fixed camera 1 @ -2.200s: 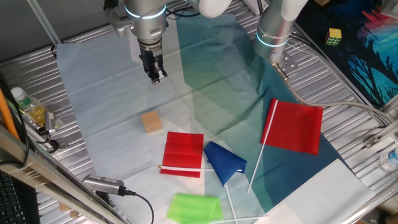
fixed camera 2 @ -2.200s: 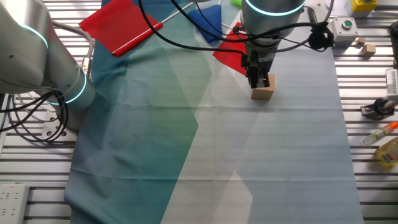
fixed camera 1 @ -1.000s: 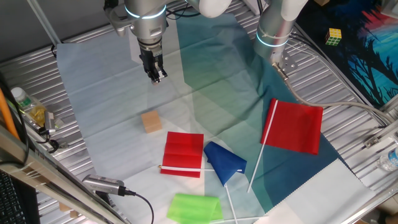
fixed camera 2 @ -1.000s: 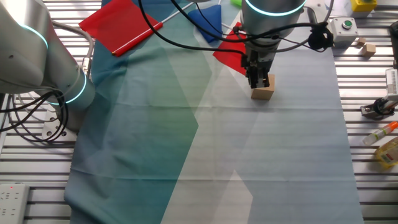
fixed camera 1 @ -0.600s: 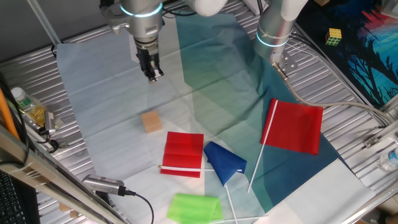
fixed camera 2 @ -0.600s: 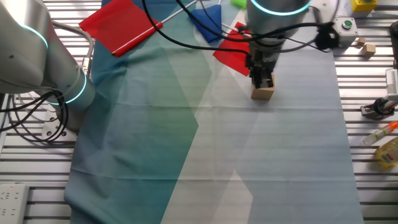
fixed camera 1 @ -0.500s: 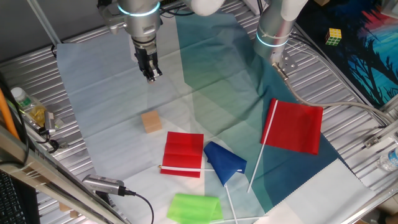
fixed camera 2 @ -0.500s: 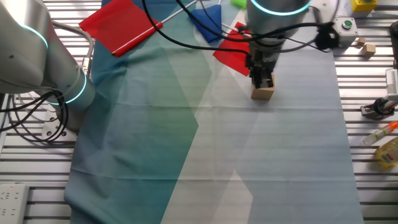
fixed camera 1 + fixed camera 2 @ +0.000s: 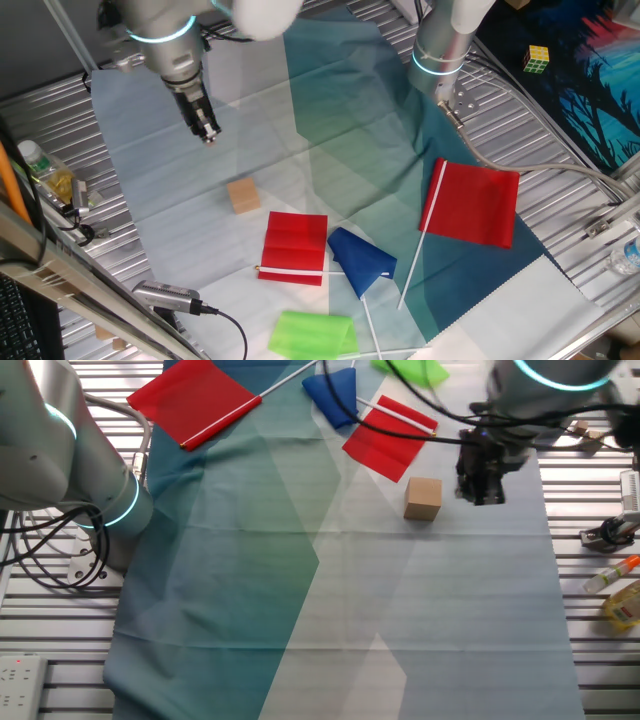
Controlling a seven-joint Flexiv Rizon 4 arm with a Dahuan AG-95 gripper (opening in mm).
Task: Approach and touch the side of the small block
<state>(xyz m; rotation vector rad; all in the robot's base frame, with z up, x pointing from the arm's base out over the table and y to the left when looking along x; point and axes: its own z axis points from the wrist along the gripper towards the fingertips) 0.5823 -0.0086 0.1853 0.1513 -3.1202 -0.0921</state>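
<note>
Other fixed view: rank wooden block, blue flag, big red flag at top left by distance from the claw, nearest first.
From the claw:
1. Wooden block, just beside it on the cloth.
2. Blue flag, farther up, near the top edge.
3. Big red flag, far top-left corner.

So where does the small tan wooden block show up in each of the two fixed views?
One fixed view: the small tan wooden block lies left of centre on the pale cloth, just up-left of the folded red cloth with a white stick.
The other fixed view: the block lies right of centre in the upper half, just below-right of that cloth.
Shared landmark: the folded red cloth beside it.
</note>
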